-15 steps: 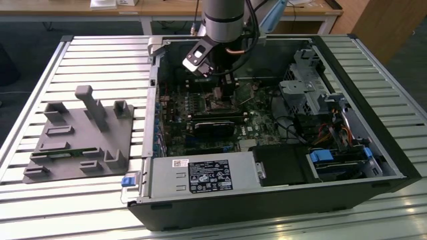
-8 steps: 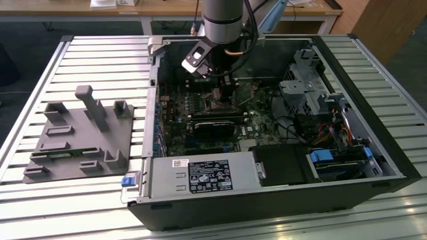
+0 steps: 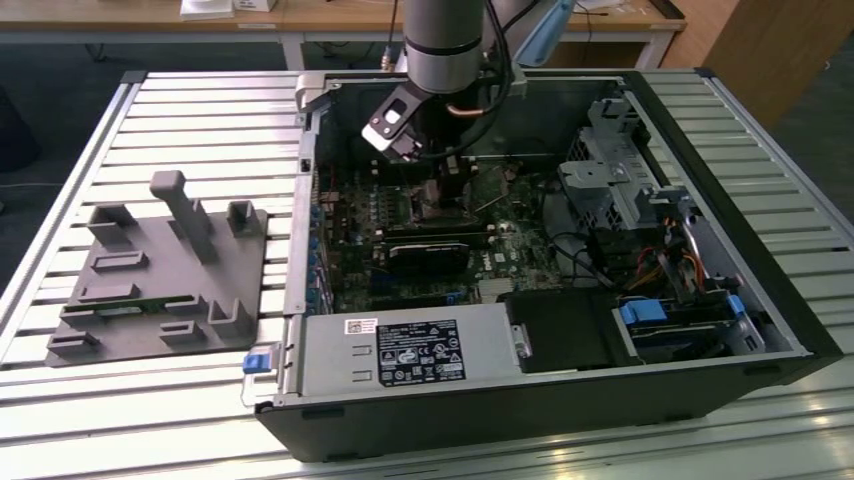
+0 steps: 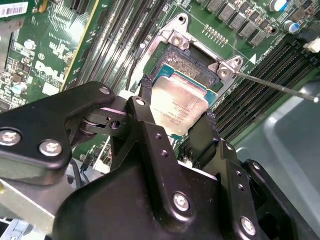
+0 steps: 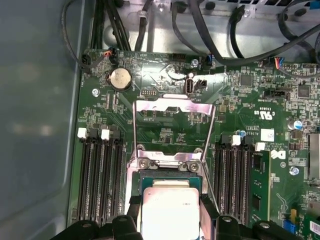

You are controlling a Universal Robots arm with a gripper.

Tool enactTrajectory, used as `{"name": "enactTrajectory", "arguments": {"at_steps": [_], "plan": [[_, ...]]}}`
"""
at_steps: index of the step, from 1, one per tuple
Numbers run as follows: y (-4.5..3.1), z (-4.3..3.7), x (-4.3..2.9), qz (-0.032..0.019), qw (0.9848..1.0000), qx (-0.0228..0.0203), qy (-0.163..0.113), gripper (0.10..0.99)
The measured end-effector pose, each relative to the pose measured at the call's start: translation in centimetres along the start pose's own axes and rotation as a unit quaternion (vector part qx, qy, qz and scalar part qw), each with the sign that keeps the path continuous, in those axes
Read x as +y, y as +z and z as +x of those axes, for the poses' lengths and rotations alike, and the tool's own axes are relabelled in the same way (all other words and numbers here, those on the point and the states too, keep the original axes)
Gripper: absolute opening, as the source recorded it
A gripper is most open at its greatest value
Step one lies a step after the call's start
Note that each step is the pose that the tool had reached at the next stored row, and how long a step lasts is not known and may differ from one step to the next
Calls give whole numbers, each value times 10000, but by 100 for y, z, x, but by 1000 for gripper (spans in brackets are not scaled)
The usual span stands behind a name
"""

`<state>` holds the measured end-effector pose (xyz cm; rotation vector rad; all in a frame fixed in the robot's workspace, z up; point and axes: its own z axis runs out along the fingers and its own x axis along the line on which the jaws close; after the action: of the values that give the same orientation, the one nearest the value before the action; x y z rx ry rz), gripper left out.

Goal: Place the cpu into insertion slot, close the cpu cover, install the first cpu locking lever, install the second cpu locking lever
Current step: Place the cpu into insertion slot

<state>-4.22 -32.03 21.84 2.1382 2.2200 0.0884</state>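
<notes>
The cpu is gripped between the two black fingers of the gripper. One finger is pressed against each of two opposite edges, and the grey face is exposed between them. Just beyond the fingertips lies the insertion slot, its dark contact field partly overlapped by the cpu's far edge. Whether the chip touches the slot cannot be told. Farther out past the fingertips, in the first wrist view, the cpu cover is seen swung open, away from the slot. A thin lever rod is angled off to one side of the fingers, above the memory slots.
</notes>
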Motion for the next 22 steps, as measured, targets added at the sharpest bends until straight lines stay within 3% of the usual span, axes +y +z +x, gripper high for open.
{"name": "enactTrajectory", "arguments": {"at_steps": [22], "plan": [[144,1,-24,0,9999,-9,113,541]]}}
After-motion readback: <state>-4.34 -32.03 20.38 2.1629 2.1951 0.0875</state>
